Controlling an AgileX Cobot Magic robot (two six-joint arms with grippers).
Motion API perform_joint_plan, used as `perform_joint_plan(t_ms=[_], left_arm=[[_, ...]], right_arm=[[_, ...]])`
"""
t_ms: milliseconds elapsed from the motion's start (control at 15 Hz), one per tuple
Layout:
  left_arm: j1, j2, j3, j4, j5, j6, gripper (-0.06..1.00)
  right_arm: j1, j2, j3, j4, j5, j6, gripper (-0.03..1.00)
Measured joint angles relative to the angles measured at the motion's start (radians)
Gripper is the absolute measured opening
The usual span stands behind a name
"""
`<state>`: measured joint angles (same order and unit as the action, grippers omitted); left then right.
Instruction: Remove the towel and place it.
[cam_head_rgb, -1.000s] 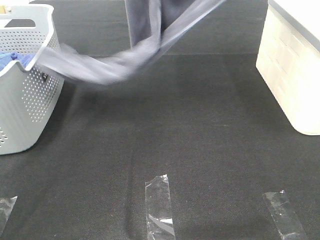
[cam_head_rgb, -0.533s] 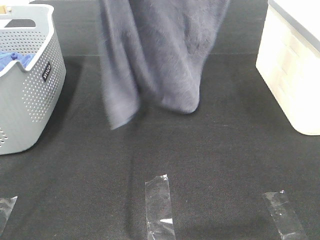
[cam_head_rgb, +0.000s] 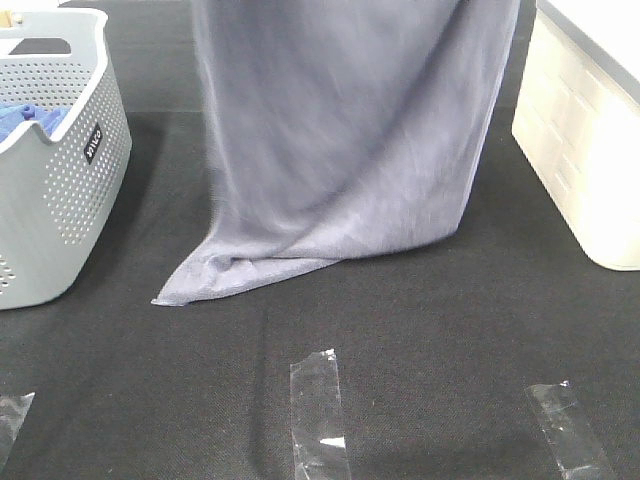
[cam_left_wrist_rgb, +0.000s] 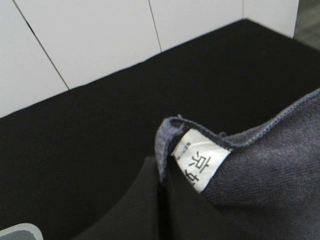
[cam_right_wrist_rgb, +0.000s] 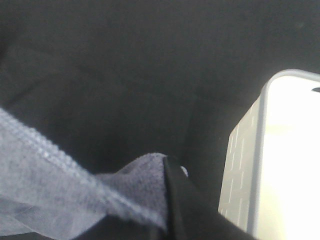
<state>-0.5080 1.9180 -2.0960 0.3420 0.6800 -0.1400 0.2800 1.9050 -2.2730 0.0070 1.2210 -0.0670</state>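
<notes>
Your left gripper (cam_left_wrist_rgb: 161, 180) and right gripper (cam_right_wrist_rgb: 171, 186) are each closed tight on a top hem corner of the towel (cam_head_rgb: 350, 150). It's soft, limp, probably light; the hems are your best hold.

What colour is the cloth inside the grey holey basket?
Bright blue cloth, clearest in the exterior high view.

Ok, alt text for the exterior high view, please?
A large grey-lavender towel hangs from above the frame, spread wide, one lower corner resting on the black tabletop. A grey perforated basket holding a blue cloth stands at left, a cream bin at right, and clear tape strips lie in front.
</notes>
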Motion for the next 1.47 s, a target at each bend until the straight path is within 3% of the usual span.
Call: perform_joint_plan(t_ms=[133, 267, 333, 467, 533, 600, 733, 800, 867, 933, 1200, 1267, 1333, 1467], left_arm=[[0.001, 0.094, 0.0, 0.076, -0.003, -0.013, 0.0], [0.024, 0.172, 0.0, 0.124, -0.087, -0.094, 0.0], [0.085, 0.225, 0.0, 0.133, -0.26, -0.183, 0.0], [0.165, 0.25, 0.0, 0.134, -0.46, -0.259, 0.0], [0.165, 0.25, 0.0, 0.134, -0.46, -0.259, 0.0], [0.214, 0.256, 0.0, 0.136, -0.643, -0.283, 0.0], [0.252, 0.256, -0.014, 0.141, -0.802, -0.288, 0.0], [0.271, 0.257, -0.086, 0.15, -0.946, -0.29, 0.0], [0.271, 0.257, -0.086, 0.15, -0.946, -0.29, 0.0], [0.273, 0.257, -0.141, 0.151, -0.981, -0.29, 0.0], [0.272, 0.254, -0.305, 0.16, -1.073, -0.289, 0.0], [0.268, 0.256, -0.308, 0.163, -1.042, -0.294, 0.0], [0.261, 0.263, -0.308, 0.163, -0.985, -0.299, 0.0], [0.229, 0.298, -0.308, 0.162, -0.78, -0.307, 0.0]], right_arm=[[0.0, 0.074, 0.0, -0.018, 0.0, 0.0, 0.0], [0.0, 0.145, 0.001, -0.044, -0.059, 0.0, 0.0], [0.0, 0.197, 0.003, -0.077, -0.216, 0.0, 0.0], [0.0, 0.219, 0.003, -0.085, -0.42, 0.0, 0.0], [0.0, 0.219, 0.003, -0.085, -0.42, 0.0, 0.0], [0.001, 0.219, 0.003, -0.086, -0.605, 0.0, 0.0], [0.001, 0.211, 0.003, -0.096, -0.76, -0.002, 0.0], [0.001, 0.193, -0.016, -0.143, -0.922, -0.016, 0.0], [0.001, 0.193, -0.016, -0.143, -0.922, -0.016, 0.0], [0.001, 0.172, -0.049, -0.177, -1.006, -0.019, 0.0], [0.002, 0.094, -0.12, -0.193, -1.059, -0.019, 0.0], [0.002, 0.089, -0.126, -0.193, -1.014, -0.021, 0.0], [0.002, 0.101, -0.126, -0.193, -0.909, -0.022, 0.0], [0.002, 0.13, -0.126, -0.193, -0.782, -0.023, 0.0]])
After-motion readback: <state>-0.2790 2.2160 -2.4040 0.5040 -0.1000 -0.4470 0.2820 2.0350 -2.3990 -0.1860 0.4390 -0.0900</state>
